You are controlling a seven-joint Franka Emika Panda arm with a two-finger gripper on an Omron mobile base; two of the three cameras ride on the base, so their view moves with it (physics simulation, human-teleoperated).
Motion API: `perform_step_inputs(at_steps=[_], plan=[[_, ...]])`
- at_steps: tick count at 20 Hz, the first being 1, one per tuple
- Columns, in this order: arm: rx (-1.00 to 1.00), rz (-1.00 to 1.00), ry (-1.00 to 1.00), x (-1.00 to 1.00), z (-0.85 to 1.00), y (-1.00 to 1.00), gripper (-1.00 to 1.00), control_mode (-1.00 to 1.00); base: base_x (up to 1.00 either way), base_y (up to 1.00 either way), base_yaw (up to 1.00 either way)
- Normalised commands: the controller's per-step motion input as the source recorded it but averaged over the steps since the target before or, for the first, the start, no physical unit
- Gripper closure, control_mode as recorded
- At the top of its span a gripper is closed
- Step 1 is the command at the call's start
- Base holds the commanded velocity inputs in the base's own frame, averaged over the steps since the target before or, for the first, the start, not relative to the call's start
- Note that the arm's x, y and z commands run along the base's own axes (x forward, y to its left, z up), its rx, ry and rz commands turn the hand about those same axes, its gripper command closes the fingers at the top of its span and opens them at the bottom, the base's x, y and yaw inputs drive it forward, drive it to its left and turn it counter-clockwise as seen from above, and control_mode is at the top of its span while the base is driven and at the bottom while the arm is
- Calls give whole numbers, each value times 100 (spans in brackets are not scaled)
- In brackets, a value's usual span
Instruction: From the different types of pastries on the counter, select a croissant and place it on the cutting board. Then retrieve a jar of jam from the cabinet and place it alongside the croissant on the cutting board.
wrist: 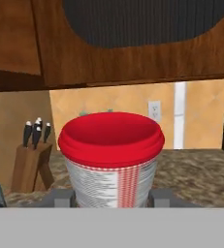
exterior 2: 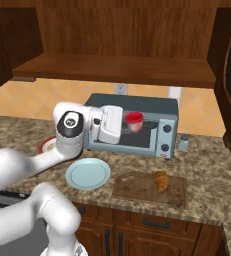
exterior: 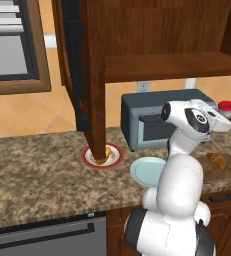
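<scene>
My gripper (exterior 2: 132, 126) is shut on the jar of jam (exterior 2: 134, 119), a small jar with a red lid and a whitish printed band. It hangs in the air in front of the grey toaster oven, below the cabinet shelf (exterior 2: 117, 69). Up close, the jar of jam (wrist: 111, 157) sits between the two fingertips (wrist: 60, 197). From the left base view the jar of jam (exterior: 227, 106) shows past the wrist at the right edge. The croissant (exterior 2: 161, 181) lies on the right half of the wooden cutting board (exterior 2: 134, 188), on the counter (exterior 2: 207, 165) below and to the right of the gripper.
The toaster oven (exterior 2: 162, 131) stands right behind the gripper. A pale blue plate (exterior 2: 88, 173) lies left of the board. A red-rimmed plate (exterior: 116, 159) holds the yellow wedge pastry (exterior: 106, 152), behind the open cabinet door (exterior: 93, 75). A shaker (exterior 2: 184, 143) and a knife block (wrist: 31, 162) stand farther right.
</scene>
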Motion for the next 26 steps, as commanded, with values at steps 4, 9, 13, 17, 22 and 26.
perform_step_inputs(at_steps=[4, 9, 13, 17, 22, 26], plan=[[2, -3, 31, -1, -77, -4, 100, -100, 0, 0, 0], [2, -1, 35, 0, -74, -10, 100, -100, 0, 0, 0], [1, -9, 20, -13, -58, -1, 100, -100, 0, 0, 0], [0, 0, -13, -36, -51, 0, 100, -100, 0, 0, 0], [0, 4, -30, -5, -64, 0, 100, -100, 0, 0, 0], [4, 3, -6, 3, -31, 0, 100, -100, 0, 0, 0]])
